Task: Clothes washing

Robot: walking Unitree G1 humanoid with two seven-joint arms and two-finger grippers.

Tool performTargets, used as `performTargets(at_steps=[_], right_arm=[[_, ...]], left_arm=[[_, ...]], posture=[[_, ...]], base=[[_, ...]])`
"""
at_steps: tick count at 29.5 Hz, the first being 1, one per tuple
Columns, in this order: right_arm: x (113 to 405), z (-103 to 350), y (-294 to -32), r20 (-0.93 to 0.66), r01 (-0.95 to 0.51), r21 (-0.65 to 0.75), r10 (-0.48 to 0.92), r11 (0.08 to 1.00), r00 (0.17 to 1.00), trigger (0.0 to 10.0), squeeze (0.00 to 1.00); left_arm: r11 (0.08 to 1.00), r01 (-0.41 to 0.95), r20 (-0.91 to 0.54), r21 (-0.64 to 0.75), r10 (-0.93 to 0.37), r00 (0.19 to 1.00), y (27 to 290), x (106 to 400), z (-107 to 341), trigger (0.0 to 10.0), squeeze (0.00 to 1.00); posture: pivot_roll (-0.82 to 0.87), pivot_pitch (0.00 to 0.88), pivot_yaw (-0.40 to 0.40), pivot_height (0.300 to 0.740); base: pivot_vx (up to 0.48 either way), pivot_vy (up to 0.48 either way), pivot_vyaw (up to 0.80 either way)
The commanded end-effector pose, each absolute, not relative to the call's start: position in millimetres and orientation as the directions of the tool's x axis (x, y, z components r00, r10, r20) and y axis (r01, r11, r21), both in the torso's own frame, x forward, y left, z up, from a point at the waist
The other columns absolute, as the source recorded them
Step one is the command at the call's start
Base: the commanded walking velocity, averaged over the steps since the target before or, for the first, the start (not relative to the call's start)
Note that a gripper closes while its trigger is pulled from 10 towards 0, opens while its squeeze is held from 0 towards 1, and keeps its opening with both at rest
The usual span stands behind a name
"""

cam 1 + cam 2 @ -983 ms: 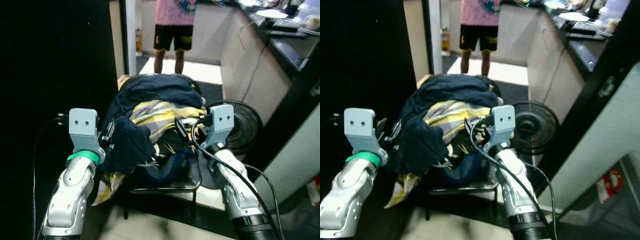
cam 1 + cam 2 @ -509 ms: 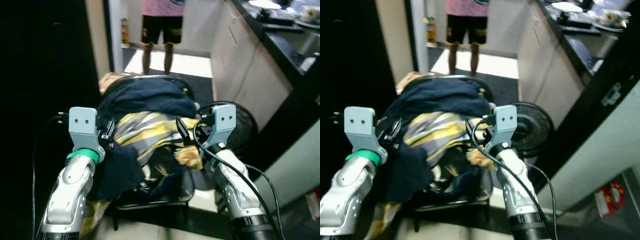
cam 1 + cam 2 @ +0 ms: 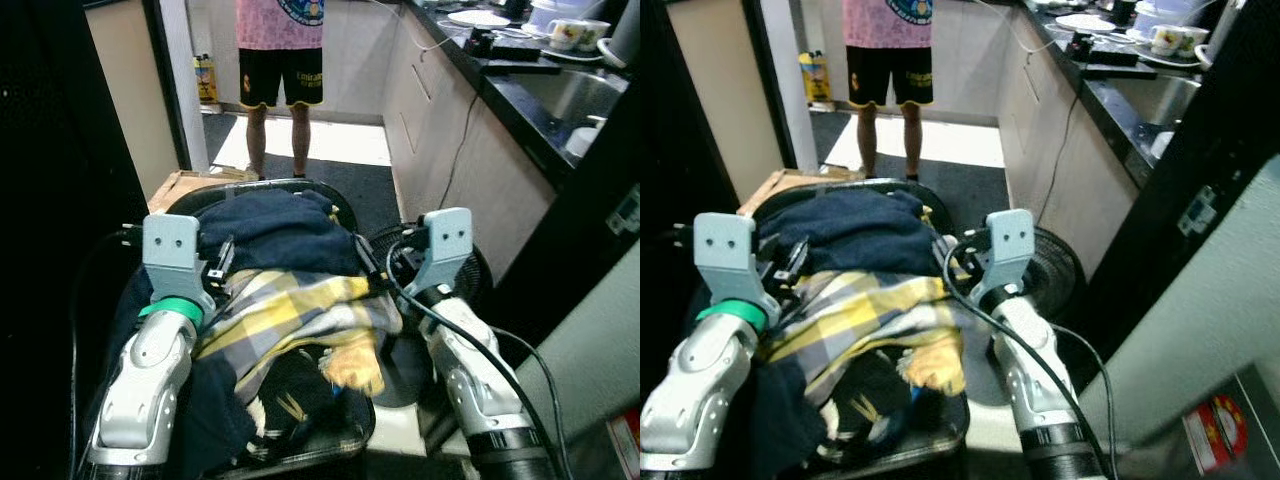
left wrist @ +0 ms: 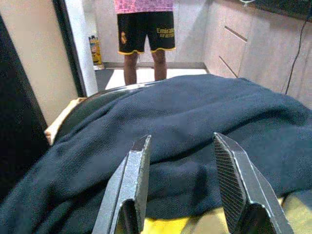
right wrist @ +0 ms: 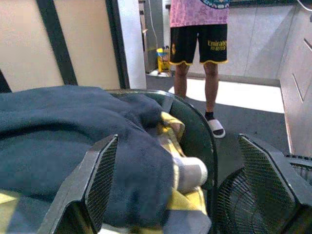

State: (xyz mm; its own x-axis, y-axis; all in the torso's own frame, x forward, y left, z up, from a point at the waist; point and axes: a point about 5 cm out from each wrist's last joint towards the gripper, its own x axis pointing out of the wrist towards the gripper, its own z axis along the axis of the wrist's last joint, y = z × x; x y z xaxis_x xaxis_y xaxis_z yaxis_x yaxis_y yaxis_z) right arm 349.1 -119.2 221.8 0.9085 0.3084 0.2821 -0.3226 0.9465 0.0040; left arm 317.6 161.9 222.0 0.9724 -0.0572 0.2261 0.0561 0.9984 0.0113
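Your left gripper (image 4: 183, 195) and right gripper (image 5: 195, 195) hovering with fingers spread at either side of the clothes pile (image 3: 290, 290) on a dark chair (image 3: 330, 445), person (image 3: 280, 60) standing ahead on the kitchen floor (image 3: 330, 145), dish-laden counter (image 3: 545, 80) running along your right, black fan (image 3: 1060, 265) sitting beside the chair.

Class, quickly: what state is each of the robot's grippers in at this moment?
Left gripper: open, holding nothing, poised over the navy garment.
Right gripper: open wide, holding nothing, beside the clothes pile.
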Motion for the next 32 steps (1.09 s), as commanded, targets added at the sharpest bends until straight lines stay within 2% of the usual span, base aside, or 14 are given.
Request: performTargets(at_steps=[1,4,8,13,14,17,19,21,24,25,32], right_arm=[[348,217,-122,0.269,-0.318,0.0,0.306,0.948,0.913,10.0,0.0],[348,219,-121,0.28,-0.33,0.003,0.315,0.944,0.907,10.0,0.0],[348,220,-120,0.284,-0.339,0.008,0.323,0.941,0.903,10.0,0.0],[349,216,-118,0.244,-0.363,-0.006,0.354,0.932,0.903,10.0,0.0],[349,215,-117,0.235,-0.368,-0.014,0.361,0.93,0.903,10.0,0.0],[350,214,-117,0.23,-0.371,-0.018,0.365,0.929,0.902,10.0,0.0],[354,215,-115,0.222,-0.377,-0.027,0.373,0.926,0.901,10.0,0.0],[357,215,-113,0.218,-0.382,-0.033,0.379,0.924,0.899,10.0,0.0],[362,216,-111,0.212,-0.392,-0.044,0.392,0.919,0.895,10.0,0.0],[367,218,-107,0.21,-0.403,-0.052,0.405,0.914,0.89,10.0,0.0],[374,223,-102,0.207,-0.422,-0.07,0.427,0.904,0.88,10.0,0.0]], left_arm=[[0.999,0.044,0.205,0.015,-0.046,0.978,163,317,217,10.0,0.0],[0.998,0.003,0.165,0.062,-0.013,0.986,167,319,213,10.0,0.0],[0.999,-0.006,0.119,0.047,0.0,0.993,170,321,209,10.0,0.0],[0.993,0.113,0.107,0.015,-0.114,0.988,159,317,218,10.0,0.0],[0.997,0.083,0.086,0.012,-0.083,0.993,164,318,218,10.0,1.0],[0.999,0.05,0.069,0.011,-0.051,0.996,169,320,216,10.0,1.0],[0.999,-0.034,0.018,-0.002,0.034,0.999,182,329,210,10.0,1.0],[0.998,-0.053,-0.012,0.015,0.054,0.998,187,337,208,10.0,1.0],[0.998,-0.055,-0.026,0.026,0.055,0.998,188,348,210,10.0,1.0],[0.997,-0.06,-0.027,0.037,0.061,0.998,189,361,217,10.0,1.0],[0.998,-0.057,-0.045,0.021,0.058,0.997,188,378,232,10.0,1.0]], posture=[[0.0,0.075,0.001,0.74],[0.0,0.075,-0.002,0.74],[0.0,0.074,-0.002,0.74],[0.0,0.074,-0.003,0.74],[0.0,0.072,-0.006,0.74],[0.0,0.071,-0.006,0.74],[0.0,0.068,-0.016,0.74],[0.0,0.067,-0.025,0.74],[0.0,0.068,-0.029,0.74],[0.0,0.07,-0.031,0.74],[0.0,0.07,-0.031,0.74]], base=[[0.0,0.0,0.0],[0.0,0.0,0.0],[0.0,0.0,0.0],[0.0,0.0,0.0],[0.0,0.0,0.0],[0.0,0.0,0.0],[0.0,0.0,0.0],[0.0,0.0,0.0],[0.0,0.0,0.0],[0.0,0.0,0.0],[0.0,0.0,0.0]])
